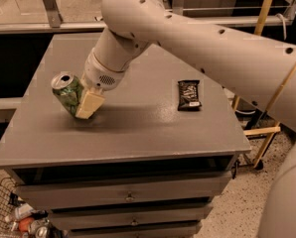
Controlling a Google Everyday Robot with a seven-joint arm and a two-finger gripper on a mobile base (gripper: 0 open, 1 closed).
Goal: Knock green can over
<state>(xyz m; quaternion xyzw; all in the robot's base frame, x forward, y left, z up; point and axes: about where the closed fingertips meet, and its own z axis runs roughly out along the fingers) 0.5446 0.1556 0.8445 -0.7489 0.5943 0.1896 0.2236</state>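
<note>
The green can point(66, 92) stands near the left edge of the grey table point(138, 128). It has a mottled green body and a silver top, and it leans over to the left, its top tipped away from the arm. My gripper point(87, 105) comes down from the big white arm and presses against the can's lower right side. Its cream-coloured tip covers part of the can.
A dark candy bar wrapper point(189, 94) lies on the right half of the table. The arm crosses the back of the table and hides what is behind it. A wire basket with rubbish point(11, 217) sits on the floor at lower left. A yellow frame point(267, 128) stands to the right.
</note>
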